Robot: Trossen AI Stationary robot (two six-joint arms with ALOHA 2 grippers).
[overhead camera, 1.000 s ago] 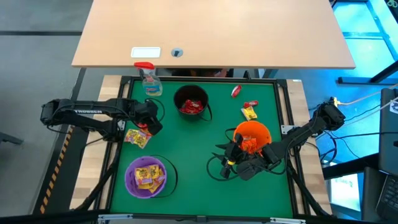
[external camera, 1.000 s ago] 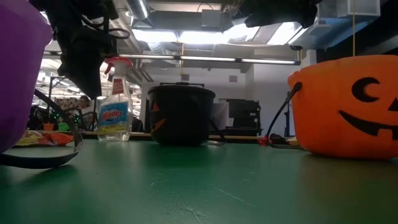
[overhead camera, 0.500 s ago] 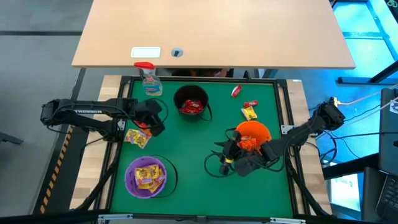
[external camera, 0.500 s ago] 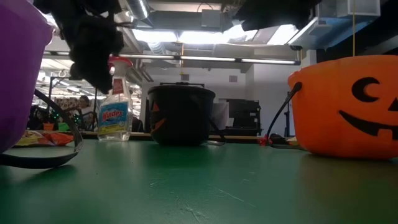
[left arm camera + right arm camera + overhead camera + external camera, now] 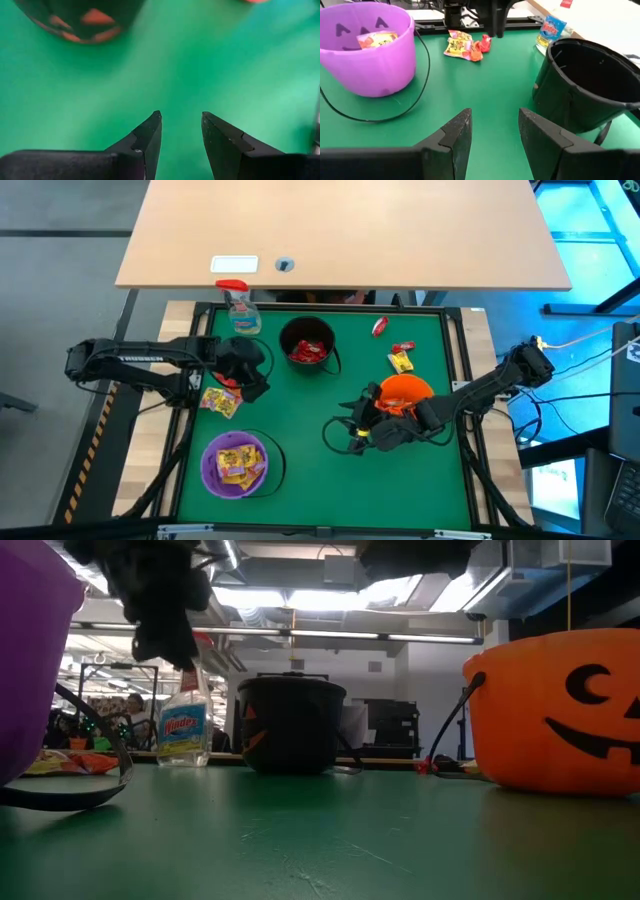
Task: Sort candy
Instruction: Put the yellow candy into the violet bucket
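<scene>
The green table (image 5: 300,410) holds three pumpkin-faced buckets. The purple bucket (image 5: 236,464) sits near the front left corner with yellow packets (image 5: 236,460) inside. The orange bucket (image 5: 405,394) stands toward the right edge with orange-red packets (image 5: 403,411) in it, partly covered by the right arm. The black bucket (image 5: 307,344) is close to the back edge, a little left of the middle, with red packets (image 5: 309,352) in it.

A clear spray bottle (image 5: 240,308) with a red top stands at the back left corner.

The left gripper (image 5: 256,387) hangs over the table near the left edge, in front of the black bucket, its fingers (image 5: 148,136) parted a little with only bare green between them. The right gripper (image 5: 350,428) reaches out from beside the orange bucket toward the middle of the table, fingers (image 5: 456,135) likewise a modest way apart and holding nothing.

Loose candy lies in two spots: a small heap of yellow and red sweets (image 5: 221,399) by the left edge, just beside the left gripper, and three pieces near the back right corner, a round red one (image 5: 379,327), a red packet (image 5: 403,346) and a yellow packet (image 5: 400,361).
</scene>
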